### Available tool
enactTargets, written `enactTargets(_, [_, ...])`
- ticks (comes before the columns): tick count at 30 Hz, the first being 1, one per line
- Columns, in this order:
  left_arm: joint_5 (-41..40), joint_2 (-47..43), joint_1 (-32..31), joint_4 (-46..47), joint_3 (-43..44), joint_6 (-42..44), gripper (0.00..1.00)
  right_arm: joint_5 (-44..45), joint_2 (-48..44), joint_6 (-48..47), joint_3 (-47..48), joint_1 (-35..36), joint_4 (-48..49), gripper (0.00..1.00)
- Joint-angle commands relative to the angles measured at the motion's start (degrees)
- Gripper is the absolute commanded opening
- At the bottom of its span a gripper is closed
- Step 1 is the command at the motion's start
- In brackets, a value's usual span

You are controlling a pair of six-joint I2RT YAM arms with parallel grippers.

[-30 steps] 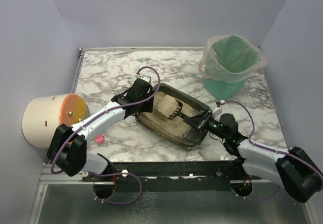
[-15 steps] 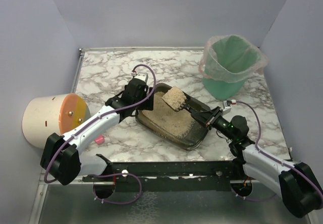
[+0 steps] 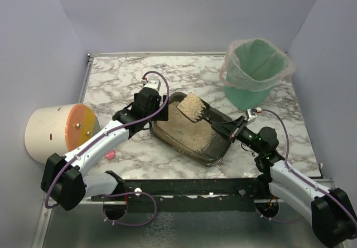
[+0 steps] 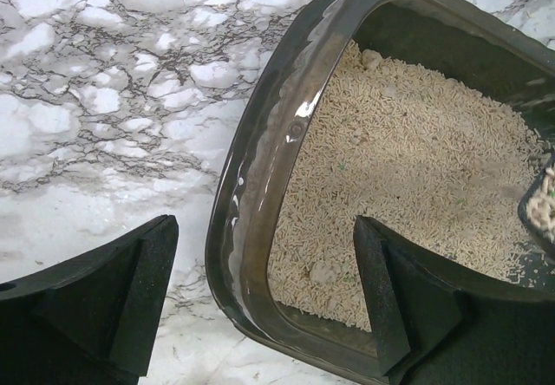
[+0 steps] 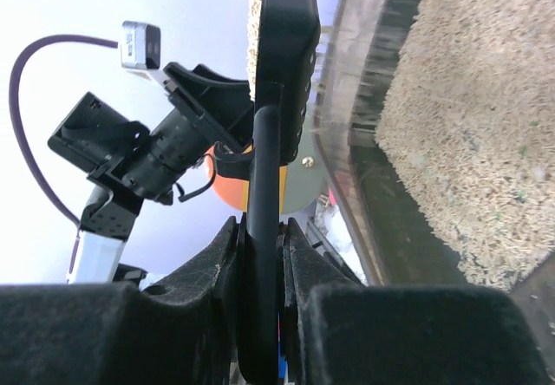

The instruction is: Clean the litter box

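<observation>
The scoop [image 3: 192,108] has risen, heaped with litter, over the box [image 3: 216,154] at mid-table. Right gripper [image 3: 230,129] clamps its handle. Left gripper [image 4: 262,264] spread wide, straddling the box's left rim.

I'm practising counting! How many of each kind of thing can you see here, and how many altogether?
Robot arms: 2
Litter box: 1
Scoop: 1
Green bucket: 1
Big round tub: 1
Little pink thing: 1
Total: 7
</observation>
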Motion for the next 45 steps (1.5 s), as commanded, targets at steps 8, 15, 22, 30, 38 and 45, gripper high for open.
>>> enactTargets(8, [-2.6,-1.6,-0.3,1.2,-0.5,-0.4,0.90,-3.8,-5.6,-1.8,6.2,-1.0,-12.0,0.01])
enactTargets(15, [-3.0,-2.4,-0.3,1.0,-0.5,-0.3,0.90,1.0,-9.6,-4.4,7.8,-0.6,-20.7,0.01])
enactTargets(22, [-3.4,-3.4,-0.3,0.9,-0.7,-0.3,0.90,-2.2,-8.7,1.1,4.3,0.2,-10.5,0.01])
enactTargets(30, [-3.8,-3.8,-0.3,0.8,-0.9,-0.4,0.90,-5.9,-5.0,-0.9,9.4,1.8,-13.8,0.01])
enactTargets(38, [-4.1,-4.5,-0.3,0.6,-1.0,-0.5,0.90,3.0,-9.3,-4.1,9.1,3.0,-24.6,0.01])
enactTargets(45, [-3.4,-4.4,-0.3,0.8,-0.8,-0.5,0.90,4.7,-9.1,-3.2,8.4,4.3,-21.5,0.01])
